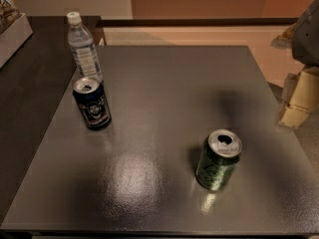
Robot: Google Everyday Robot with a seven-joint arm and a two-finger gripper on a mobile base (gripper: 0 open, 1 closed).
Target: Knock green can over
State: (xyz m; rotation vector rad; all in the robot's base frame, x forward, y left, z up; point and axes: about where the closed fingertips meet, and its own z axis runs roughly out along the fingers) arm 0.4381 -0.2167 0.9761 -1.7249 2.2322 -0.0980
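Scanning from the left: a clear bottle (83, 49) and a blue can (91, 103) stand together at the bench's (164, 83) far-left side. The green can (218, 159) stands right of centre toward the front, long axis upright, opened top up. My hand (300, 97) hangs beyond the bench's right edge, well apart; it is fully open. Pushing low might merely slide the can; too hard, and it could roll off.

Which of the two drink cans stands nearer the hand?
The shiny dark-green metal can at front right, closer to the hand at the view's right edge. The dark-blue can with a white emblem stands far left, beside the clear plastic bottle.
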